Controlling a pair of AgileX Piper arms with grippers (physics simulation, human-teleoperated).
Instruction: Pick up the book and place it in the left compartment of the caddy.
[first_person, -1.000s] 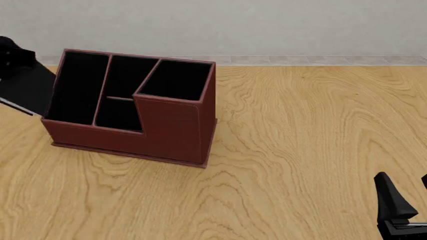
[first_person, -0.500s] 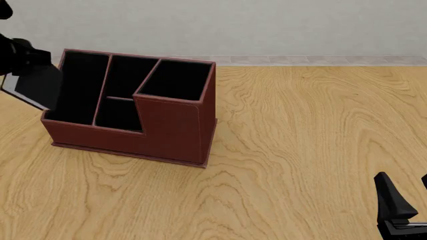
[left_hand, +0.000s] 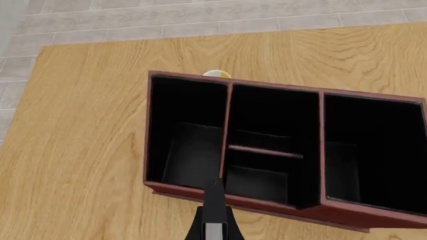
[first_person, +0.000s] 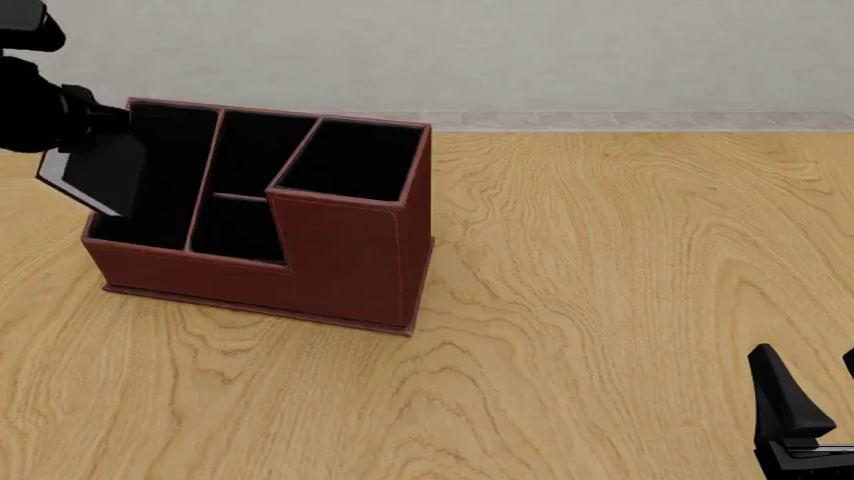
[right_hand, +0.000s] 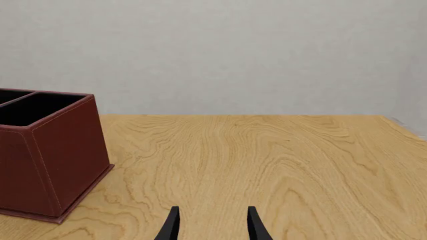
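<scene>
The reddish-brown caddy (first_person: 340, 255) stands on the left half of the table. Its left compartment (first_person: 158, 185) is the long black slot at the low end. My left gripper (first_person: 78, 122) is shut on the book (first_person: 96, 168), a thin black slab with a white edge. The book hangs tilted over the caddy's left wall. In the left wrist view the book (left_hand: 214, 205) shows edge-on above the caddy (left_hand: 347, 212), roughly in line with the divider beside the left compartment (left_hand: 188, 137). My right gripper (first_person: 805, 415) is open and holds nothing, low at the table's near right.
A small pale yellowish thing (left_hand: 217, 74) peeks out behind the caddy's far wall. A grey wall runs along the far edge of the wooden table (first_person: 627, 270). The right wrist view shows the caddy's tall section (right_hand: 50, 160) and the open fingers (right_hand: 172, 225).
My left gripper has carried the book up and to the right, from beside the caddy's left wall to over it. The right arm has not moved.
</scene>
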